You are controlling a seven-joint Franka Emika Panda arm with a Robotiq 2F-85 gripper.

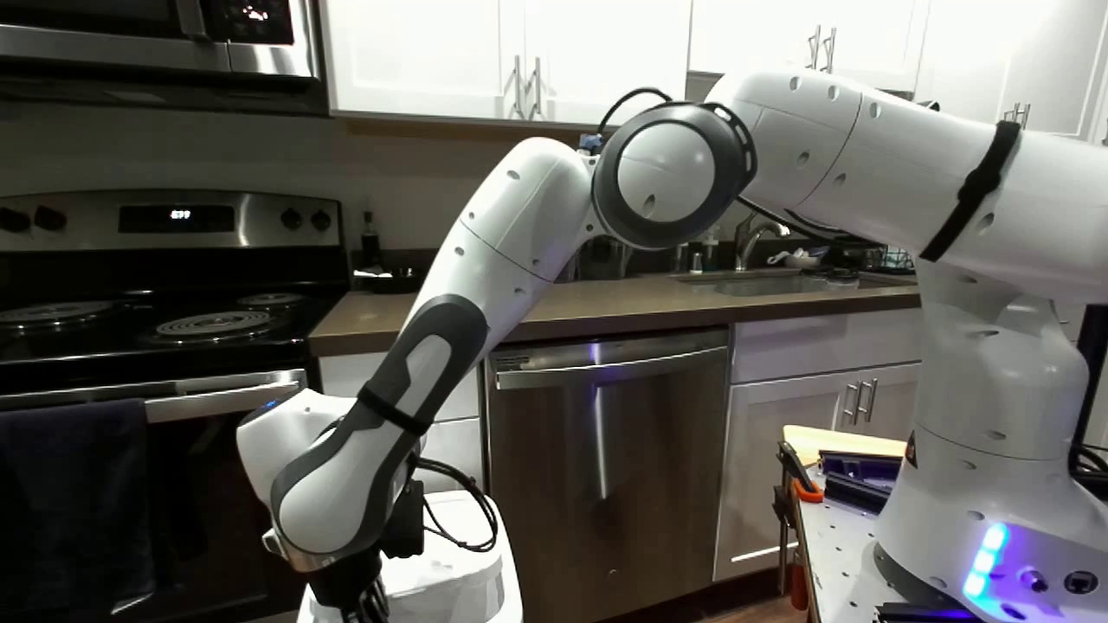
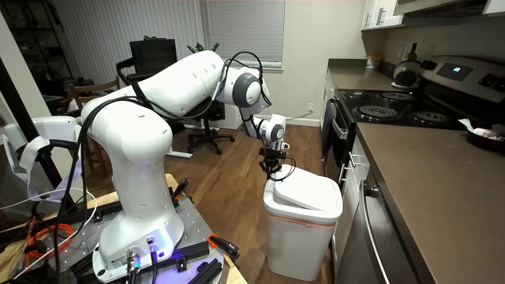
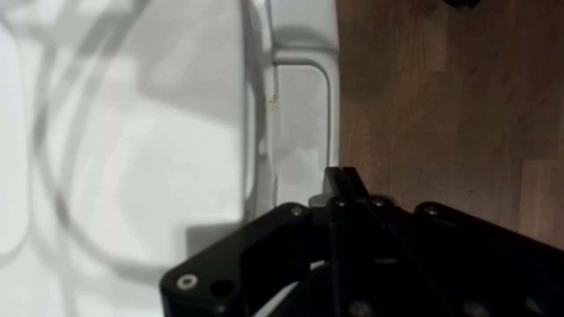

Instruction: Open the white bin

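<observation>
The white bin [image 2: 296,248] stands on the floor between the robot's table and the cabinets. Its upper part also shows in an exterior view [image 1: 459,580]. Its rounded lid [image 2: 311,189] lies down over the top; I cannot tell whether it is slightly raised. In the wrist view the lid [image 3: 154,154] is at left, with a recessed rim panel [image 3: 302,119] beside it. My gripper [image 3: 341,171] points down, its fingertips together and empty at the rim's outer edge. It is at the bin's far-left corner in an exterior view [image 2: 270,173]. Contact with the rim is unclear.
The steel dishwasher [image 1: 606,476] and white drawers stand close beside the bin. The stove [image 2: 378,110] is farther along. The robot's table [image 2: 193,221] holds clamps and rails. Cables [image 2: 290,169] hang from the wrist over the lid. Wood floor [image 3: 449,132] lies beside the bin.
</observation>
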